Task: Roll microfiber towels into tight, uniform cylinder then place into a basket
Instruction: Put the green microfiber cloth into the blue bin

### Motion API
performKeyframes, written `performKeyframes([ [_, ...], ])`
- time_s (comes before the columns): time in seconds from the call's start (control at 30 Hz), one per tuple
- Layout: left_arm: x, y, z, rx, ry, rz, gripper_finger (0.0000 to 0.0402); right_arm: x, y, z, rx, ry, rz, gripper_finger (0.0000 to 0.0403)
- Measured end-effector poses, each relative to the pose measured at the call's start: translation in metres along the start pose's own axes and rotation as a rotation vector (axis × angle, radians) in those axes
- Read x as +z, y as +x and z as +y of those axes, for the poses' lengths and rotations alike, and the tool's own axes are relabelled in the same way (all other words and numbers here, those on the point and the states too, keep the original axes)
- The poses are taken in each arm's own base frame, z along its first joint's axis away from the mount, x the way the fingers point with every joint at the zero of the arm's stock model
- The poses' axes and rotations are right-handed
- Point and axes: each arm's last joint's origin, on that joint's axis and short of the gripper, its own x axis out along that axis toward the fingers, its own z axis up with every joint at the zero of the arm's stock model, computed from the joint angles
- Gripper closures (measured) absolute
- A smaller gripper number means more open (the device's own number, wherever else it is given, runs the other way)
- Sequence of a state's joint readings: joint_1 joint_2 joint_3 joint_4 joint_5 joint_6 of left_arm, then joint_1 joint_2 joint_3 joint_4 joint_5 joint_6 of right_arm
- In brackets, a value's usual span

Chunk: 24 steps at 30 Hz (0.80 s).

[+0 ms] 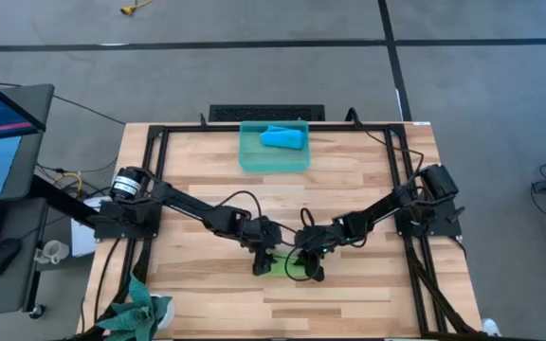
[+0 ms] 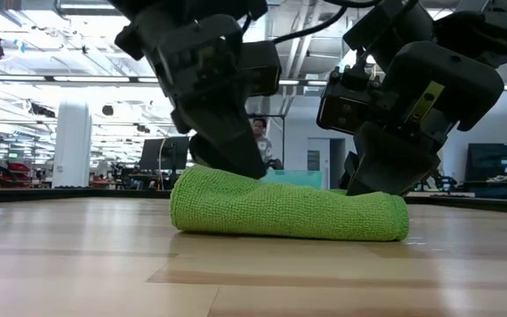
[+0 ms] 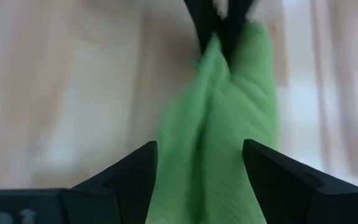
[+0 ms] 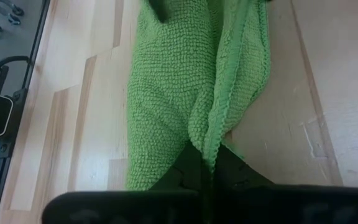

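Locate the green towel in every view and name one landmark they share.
High: green towel, near table edge, mostly hidden under both grippers.
Low: centre, rolled on the table.
Left wrist: centre, between open jaws.
Right wrist: centre, its edge pinched by shut jaws.
Shared landmark: right gripper clamping the towel's end.

A big open lab: wooden workbench (image 1: 368,180), monitors (image 2: 161,154) and a person (image 2: 260,141) under exposed ceiling ducts (image 2: 86,35).

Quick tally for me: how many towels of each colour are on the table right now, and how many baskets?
Blue towel: 1, lying in the basket
Green towel: 1, rolled on the table between both end effectors
Basket: 1
Total: 3
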<state>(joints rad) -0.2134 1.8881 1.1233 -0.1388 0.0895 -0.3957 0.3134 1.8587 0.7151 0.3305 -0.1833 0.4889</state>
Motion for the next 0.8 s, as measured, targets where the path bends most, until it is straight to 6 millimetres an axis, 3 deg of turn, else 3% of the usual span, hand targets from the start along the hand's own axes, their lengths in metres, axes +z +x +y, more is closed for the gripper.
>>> performKeyframes([
  [0.2,-0.001,0.005,-0.002,-0.076,0.023,0.017,0.0171,0.000,0.000,0.000,-0.001,0.000,0.001,0.0377],
  [0.8,-0.012,0.008,0.001,-0.058,-0.057,0.132,0.0171,0.000,0.000,0.000,0.000,0.000,0.003,0.0381],
])
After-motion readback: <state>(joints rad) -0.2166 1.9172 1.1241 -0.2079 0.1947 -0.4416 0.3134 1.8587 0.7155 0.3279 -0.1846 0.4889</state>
